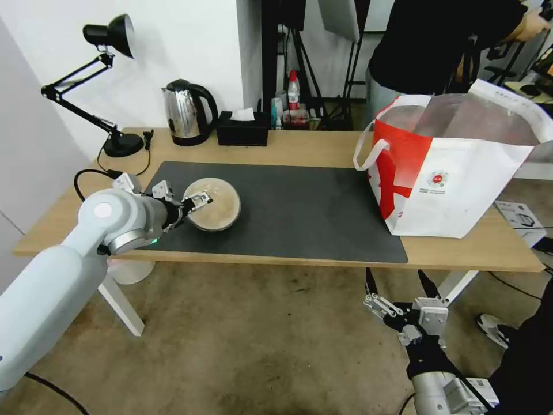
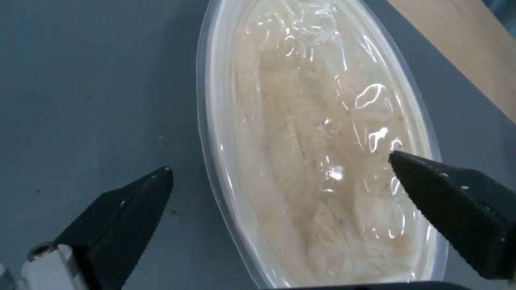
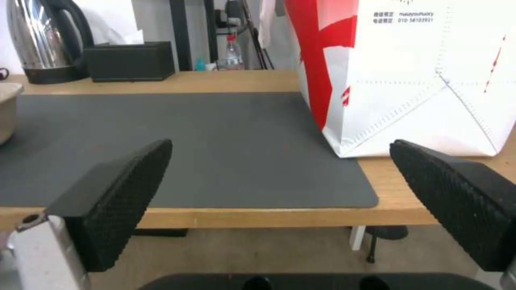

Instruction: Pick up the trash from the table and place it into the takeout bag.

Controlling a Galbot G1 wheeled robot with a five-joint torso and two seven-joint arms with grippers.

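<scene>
A beige round bowl [image 1: 218, 205] covered with clear film sits on the left part of the dark mat [image 1: 311, 213] on the table [image 1: 299, 147]. My left gripper [image 1: 199, 201] is open at the bowl's left rim. In the left wrist view one finger [image 2: 123, 209] is over the mat outside the bowl [image 2: 322, 133] and the other [image 2: 457, 197] is over its film, with the rim between them. The white and red takeout bag [image 1: 461, 173] stands open at the table's right end. My right gripper [image 1: 396, 278] is open just in front of the table's front edge, above the table's height, facing the bag [image 3: 408, 72].
A steel kettle [image 1: 185, 112], a black tissue box [image 1: 243, 128] and a black desk lamp [image 1: 109, 86] stand along the table's back left. The mat [image 3: 215, 141] between the bowl [image 3: 8, 110] and the bag is bare.
</scene>
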